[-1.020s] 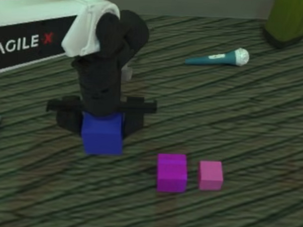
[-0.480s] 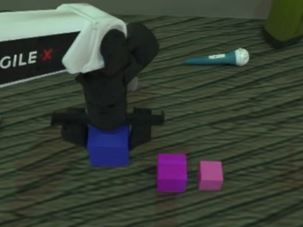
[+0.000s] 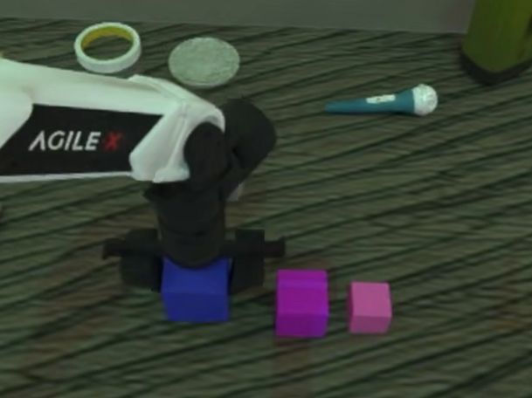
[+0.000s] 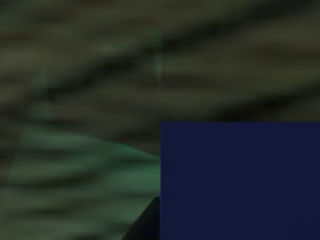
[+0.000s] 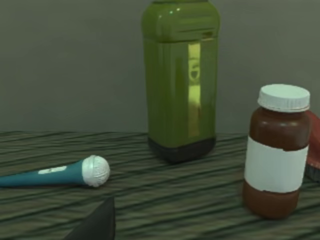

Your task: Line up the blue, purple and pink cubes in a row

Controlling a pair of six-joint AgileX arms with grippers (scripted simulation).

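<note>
My left gripper is shut on the deep blue cube, one black finger on each side of it. It holds the cube near the table's front, to the left of the purple cube, with a small gap between them. The smaller pink cube sits just right of the purple one. All three stand roughly on one line. The blue cube fills much of the left wrist view. My right gripper is outside the top view and shows only as a dark sliver in the right wrist view.
At the back stand a teal microphone and a green bottle on the right, and a tape ring and a grey disc on the left. A brown pill bottle stands near the green bottle.
My left arm has carried the blue cube toward the table's front and a little to the right, bringing it level with the purple and pink cubes. Those two have not moved.
</note>
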